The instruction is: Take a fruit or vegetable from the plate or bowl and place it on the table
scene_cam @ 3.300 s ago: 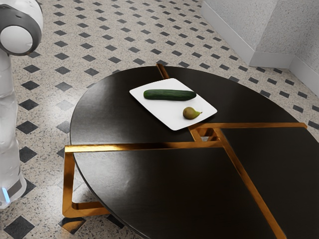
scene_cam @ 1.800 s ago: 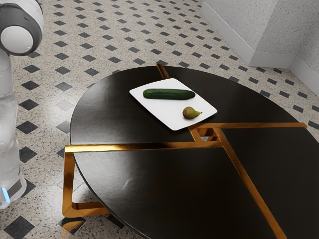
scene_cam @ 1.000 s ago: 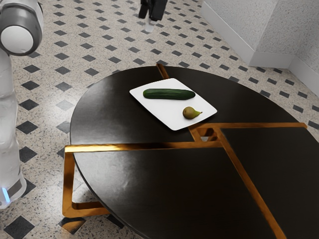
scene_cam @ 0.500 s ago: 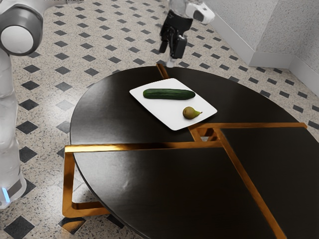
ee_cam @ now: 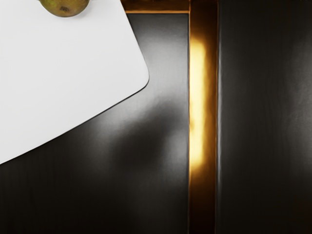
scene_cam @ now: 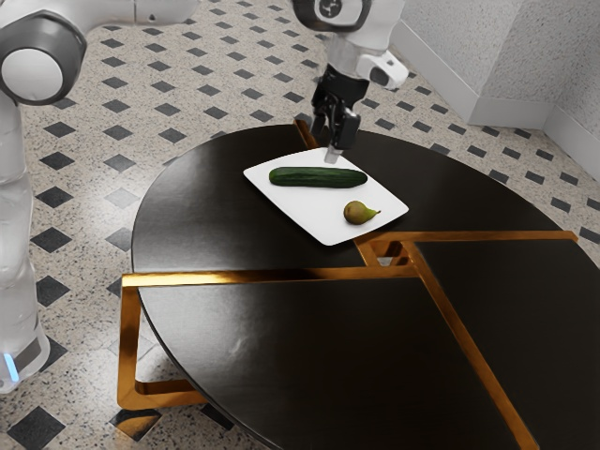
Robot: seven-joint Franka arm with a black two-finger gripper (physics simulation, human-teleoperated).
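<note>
Clock read from the exterior view, and I've got the square white rounded-corner plate (scene_cam: 323,225) up toward 12 o'clock on the round black desk (scene_cam: 262,356). The plate's far corner sits near the rim at 12; past its 9 o'clock corner the dark top runs broader before the curved edge, and toward 6 it widens out beyond the flat brass-coloured strip (scene_cam: 234,277). Another brass piece meets the plate's near edge at about 5 o'clock, so that side is the tight one.

On the plate, the long dark-green cucumber (scene_cam: 319,177) lies from 9 to 3, on the far half, and the small brown-green pear (scene_cam: 357,213) sits toward 4, stem end pointing to 3.

My white arm (scene_cam: 150,11) reaches in from 10 o'clock, the hand pointing down with a slight lean, and my black jaws (scene_cam: 334,146) hang near the plate's 12 o'clock side, close to the cucumber in this view; their height I can't judge. Spread or pressed together, I can't tell. The wrist view gives me a rounded plate corner, part of the pear and glare on brass.
</note>
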